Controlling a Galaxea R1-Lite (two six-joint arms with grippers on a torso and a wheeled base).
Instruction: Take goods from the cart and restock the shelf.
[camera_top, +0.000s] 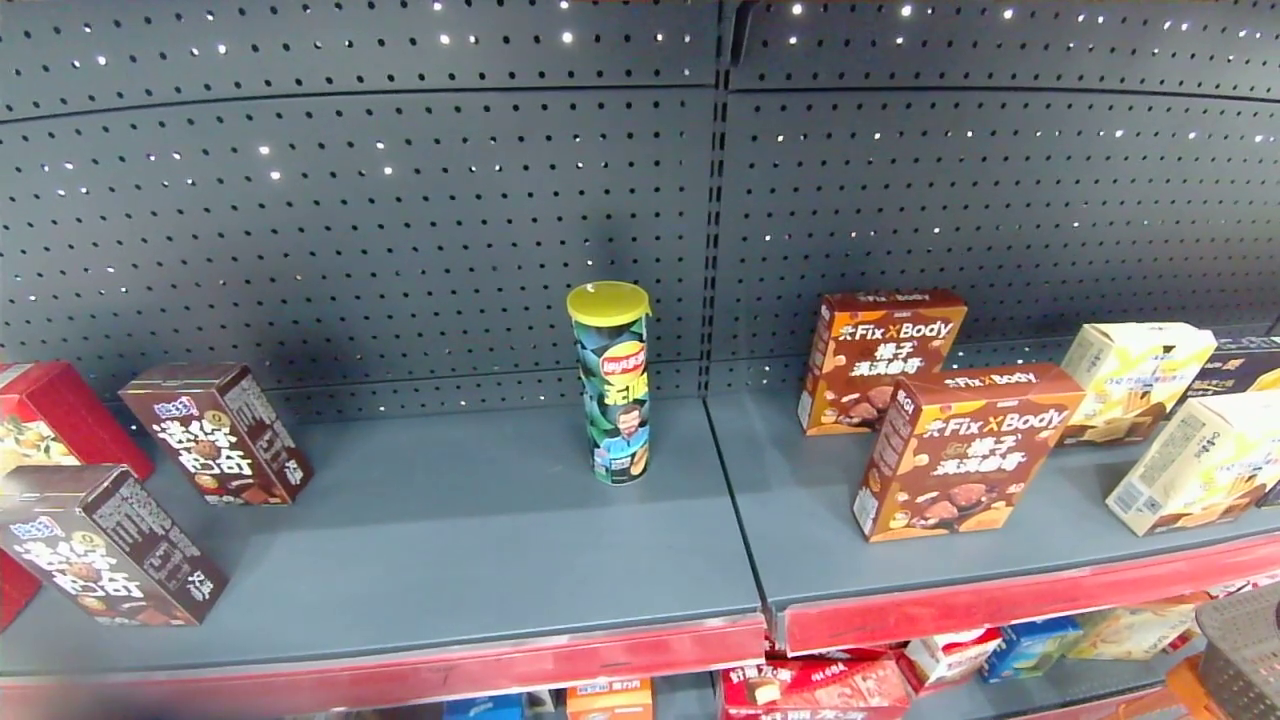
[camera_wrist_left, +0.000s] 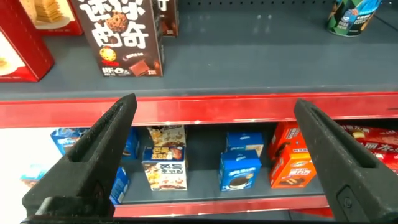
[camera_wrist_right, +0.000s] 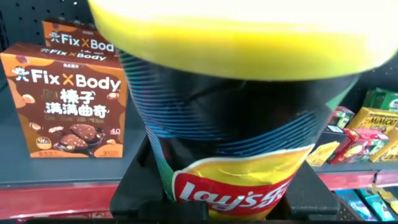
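Head view: shelved can (camera_top: 610, 385) stands upright mid-shelf (camera_top: 450, 560), with free deck to its left. Left wrist view: my left gripper (camera_wrist_left: 214, 102) is spread wide, holding nothing, facing the shelf lip. Right wrist view: my right gripper (camera_wrist_right: 224, 190) looks clamped on the held can (camera_wrist_right: 249, 124), long axis upright, shelf dead ahead beside the brown box (camera_wrist_right: 68, 99). The right arm should place.

Wide-apart fingers (camera_wrist_left: 93, 162) of end effector (camera_wrist_left: 214, 102) before red-edged shelf (camera_wrist_left: 249, 62) with dark cookie box (camera_wrist_left: 121, 34).
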